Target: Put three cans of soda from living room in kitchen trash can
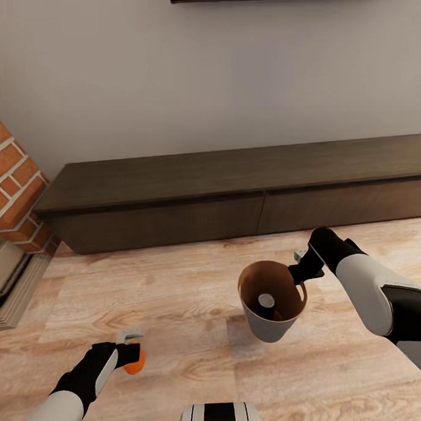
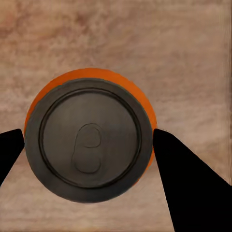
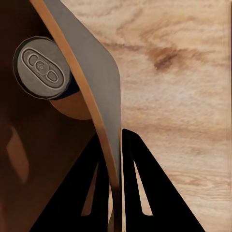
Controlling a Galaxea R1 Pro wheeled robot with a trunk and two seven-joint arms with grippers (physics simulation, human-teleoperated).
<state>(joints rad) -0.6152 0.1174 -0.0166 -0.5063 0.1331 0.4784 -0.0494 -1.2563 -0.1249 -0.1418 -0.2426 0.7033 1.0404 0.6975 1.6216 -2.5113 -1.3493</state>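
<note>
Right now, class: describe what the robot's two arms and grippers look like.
Both arms have glossy white forearm shells and black wrists. The left gripper and right gripper are black with pale grey parts; their fingers look flat, black and tapering.

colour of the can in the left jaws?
Orange sides, grey top; the can shows best in the left wrist view.
</note>
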